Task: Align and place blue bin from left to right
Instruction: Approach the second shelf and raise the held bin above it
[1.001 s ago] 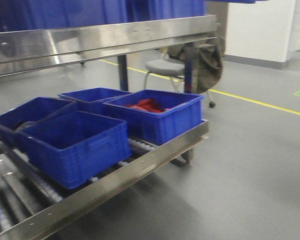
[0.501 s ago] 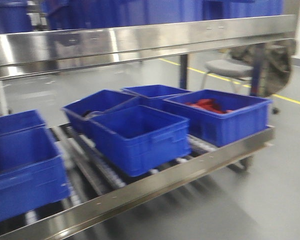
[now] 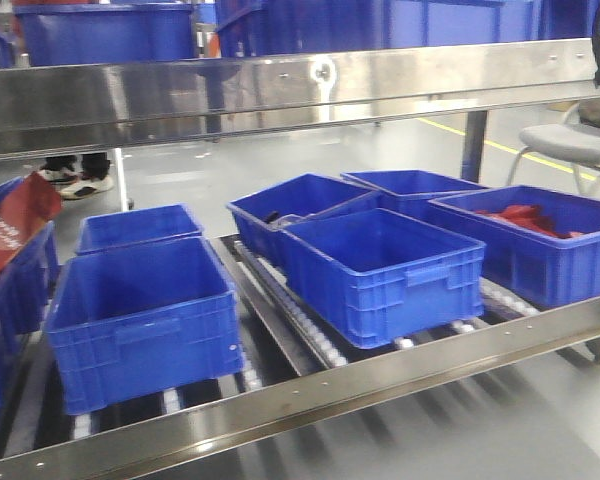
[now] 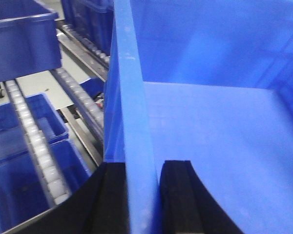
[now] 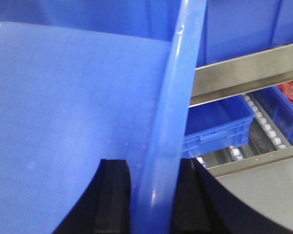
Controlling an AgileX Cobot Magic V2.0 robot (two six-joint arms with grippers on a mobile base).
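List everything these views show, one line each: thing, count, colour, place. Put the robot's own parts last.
blue bin: one, lighter blue, held by its walls between both tools
shelf bins: at least six, darker blue, on the lower roller shelf; more on the top shelf
red heap: one, red, inside the rightmost lower bin
red bag: one, red, far left, over the bins there
rack: one, steel, two levels
chair: one, grey seat, behind the rack at right
shoes: a pair, light, on the floor behind the rack
floor line: one, yellow, behind the rack
left tool: one, black, shut on a bin wall
right tool: one, black, shut on a bin wall
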